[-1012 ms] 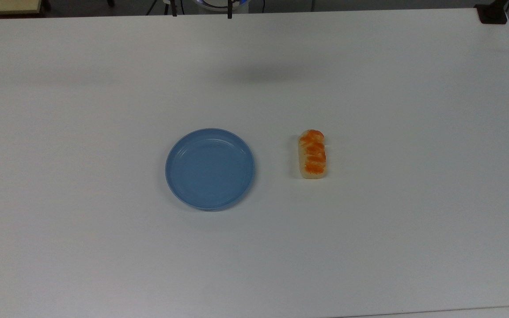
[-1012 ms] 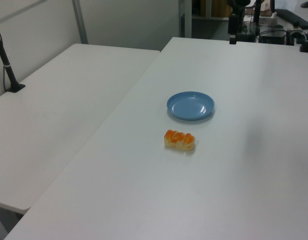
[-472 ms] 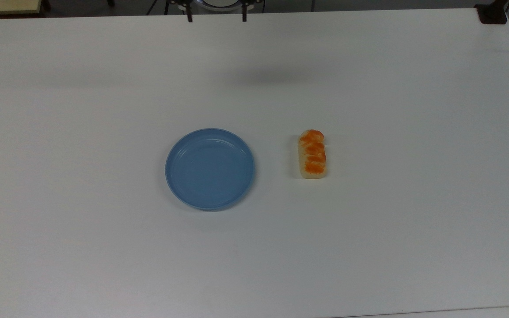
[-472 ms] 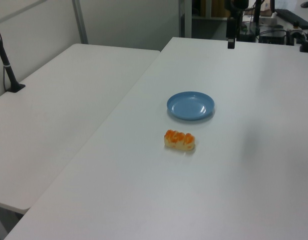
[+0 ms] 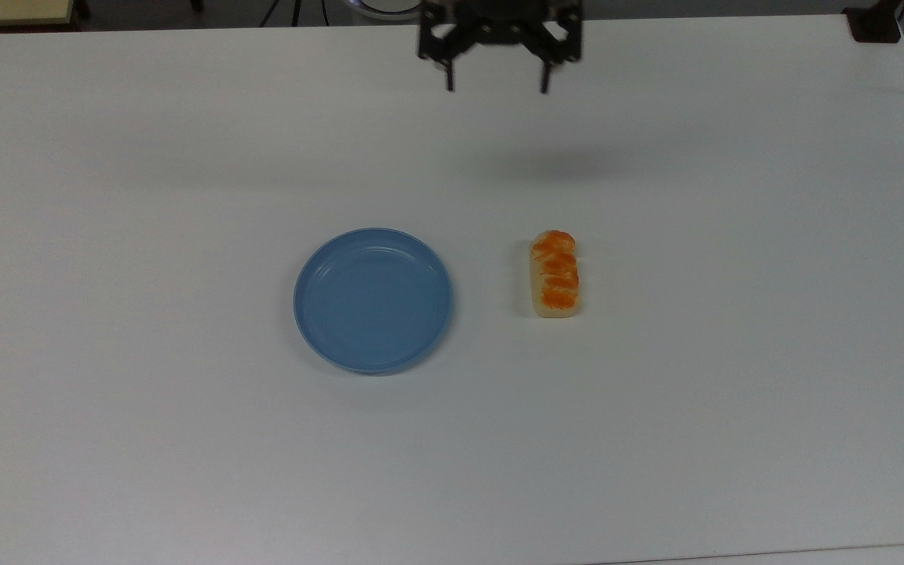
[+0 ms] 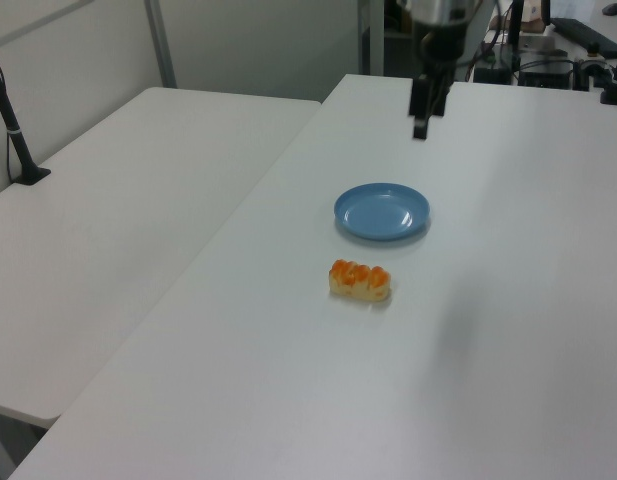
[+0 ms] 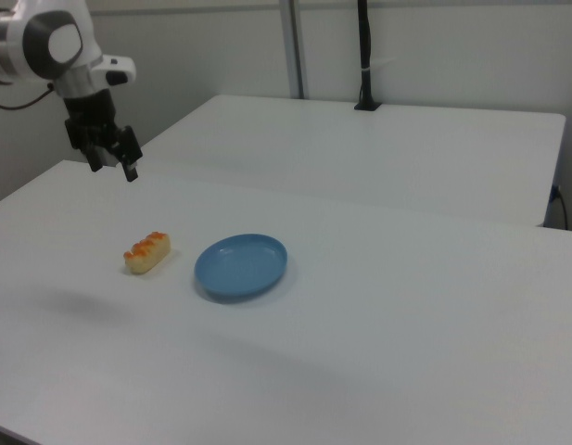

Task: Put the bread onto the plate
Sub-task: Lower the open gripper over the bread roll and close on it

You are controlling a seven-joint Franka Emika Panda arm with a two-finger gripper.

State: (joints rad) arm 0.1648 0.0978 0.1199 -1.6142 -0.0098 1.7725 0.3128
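The bread point(image 5: 555, 275), a cream toy loaf with an orange-brown braided top, lies on the white table to the top view's right of the light blue plate point(image 5: 373, 300), a short gap between them. The plate holds nothing. My gripper point(image 5: 497, 82) hangs in the air near the far table edge, well beyond the bread, open with its two fingers spread wide and nothing between them. In the left view the gripper point(image 6: 421, 125) hovers beyond the plate point(image 6: 382, 211) and the bread point(image 6: 360, 281). In the right view the gripper point(image 7: 114, 170) is above and behind the bread point(image 7: 147, 252), left of the plate point(image 7: 241, 266).
A second white table point(image 6: 138, 200) adjoins this one. A black clamped post point(image 6: 13, 120) stands on its far side, seen again as the post point(image 7: 364, 56) in the right view. A black clamp point(image 5: 874, 23) sits at the table's top-right corner in the top view.
The gripper has come down from the top edge of the top view and shifted right, toward the bread's side. Its shadow on the table moved right too. Bread and plate stayed still.
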